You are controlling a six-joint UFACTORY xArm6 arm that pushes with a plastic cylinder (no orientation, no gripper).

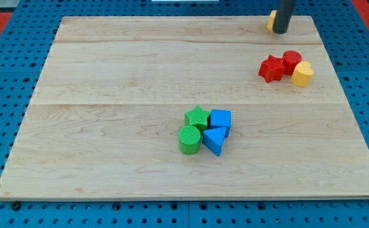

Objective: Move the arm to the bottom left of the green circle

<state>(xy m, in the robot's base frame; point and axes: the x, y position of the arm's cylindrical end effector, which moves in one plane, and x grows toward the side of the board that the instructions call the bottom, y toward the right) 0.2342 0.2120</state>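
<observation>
The green circle (189,139) stands just below the board's middle. It touches a green star (198,116) above it and a blue triangle-like block (214,140) on its right. A blue cube-like block (220,118) sits right of the star. My tip (280,30) is at the view's top right, far up and right of the green circle. It rests against a yellow block (271,20) that it partly hides.
A red star (271,68), a red round block (291,61) and a yellow block (302,74) cluster at the right. The wooden board (108,95) lies on a blue pegboard table (0,95).
</observation>
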